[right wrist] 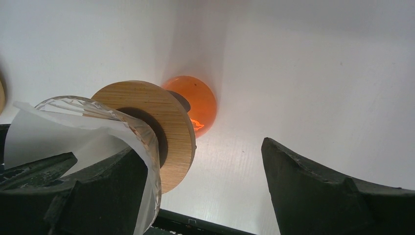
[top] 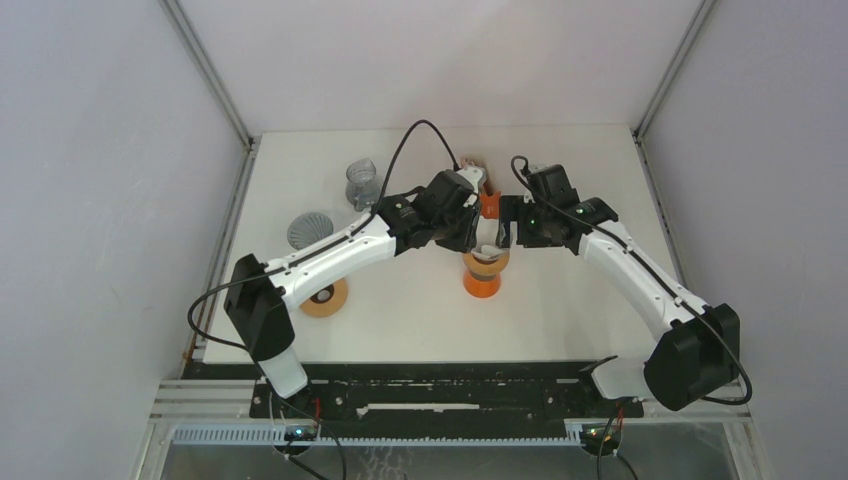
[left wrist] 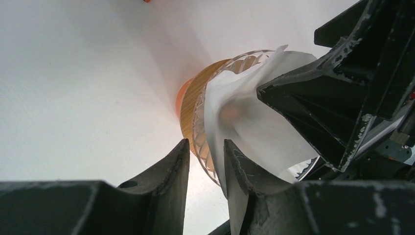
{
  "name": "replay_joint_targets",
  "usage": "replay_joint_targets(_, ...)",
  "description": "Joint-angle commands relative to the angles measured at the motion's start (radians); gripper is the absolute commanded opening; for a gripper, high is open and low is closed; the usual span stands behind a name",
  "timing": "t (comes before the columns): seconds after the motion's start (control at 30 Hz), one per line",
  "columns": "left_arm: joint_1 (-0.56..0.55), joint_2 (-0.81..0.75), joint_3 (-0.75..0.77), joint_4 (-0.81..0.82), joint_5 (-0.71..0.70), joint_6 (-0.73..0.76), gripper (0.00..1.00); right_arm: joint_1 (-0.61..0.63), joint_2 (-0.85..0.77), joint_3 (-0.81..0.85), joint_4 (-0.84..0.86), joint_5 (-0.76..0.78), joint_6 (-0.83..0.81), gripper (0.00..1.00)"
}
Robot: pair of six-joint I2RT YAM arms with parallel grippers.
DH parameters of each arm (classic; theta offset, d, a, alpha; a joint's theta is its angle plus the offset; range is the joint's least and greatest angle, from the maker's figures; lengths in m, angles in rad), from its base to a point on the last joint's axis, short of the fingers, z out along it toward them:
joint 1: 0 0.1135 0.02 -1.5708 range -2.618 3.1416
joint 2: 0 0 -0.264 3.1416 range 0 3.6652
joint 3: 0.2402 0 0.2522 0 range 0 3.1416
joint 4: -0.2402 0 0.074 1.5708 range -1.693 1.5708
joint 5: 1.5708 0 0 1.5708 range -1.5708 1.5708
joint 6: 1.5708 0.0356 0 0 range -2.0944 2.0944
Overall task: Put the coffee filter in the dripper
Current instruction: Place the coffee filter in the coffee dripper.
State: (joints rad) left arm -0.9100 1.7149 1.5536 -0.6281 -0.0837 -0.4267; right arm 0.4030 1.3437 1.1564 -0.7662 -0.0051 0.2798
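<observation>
The glass dripper (top: 484,259) with a wooden collar (right wrist: 164,129) stands on an orange base (top: 481,284) at mid-table. The white paper coffee filter (left wrist: 247,120) sits in its cone and sticks out above the ribbed rim (left wrist: 199,129). My left gripper (left wrist: 206,143) is at the rim, jaws a narrow gap apart. The filter's edge lies against its right finger (left wrist: 240,169). My right gripper (right wrist: 200,147) is wide open, with its left finger (right wrist: 105,183) inside the cone against the filter (right wrist: 46,134) and its right finger outside. Both grippers meet over the dripper in the top view.
On the left of the table stand a clear glass cup (top: 362,183), a grey ribbed cone (top: 309,228) and a wood-and-orange ring (top: 324,298). A brown object (top: 473,161) lies behind the grippers. The walls of the enclosure stand close on both sides.
</observation>
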Motion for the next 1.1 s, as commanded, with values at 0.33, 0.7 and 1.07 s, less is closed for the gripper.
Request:
replay_joint_targets(0.33, -0.006, 0.012, 0.015, -0.044, -0.031, 0.005, 0.37, 0.003, 0.012, -0.006, 0.018, 0.017, 0.004, 0.90)
replay_joint_targets(0.7, -0.006, -0.006, 0.059, -0.044, -0.020, 0.010, 0.41, 0.007, -0.052, -0.003, 0.048, -0.032, 0.008, 0.90)
replay_joint_targets(1.07, -0.006, -0.035, 0.075, -0.025, -0.050, 0.005, 0.49, 0.007, -0.065, 0.018, 0.047, -0.056, 0.010, 0.90)
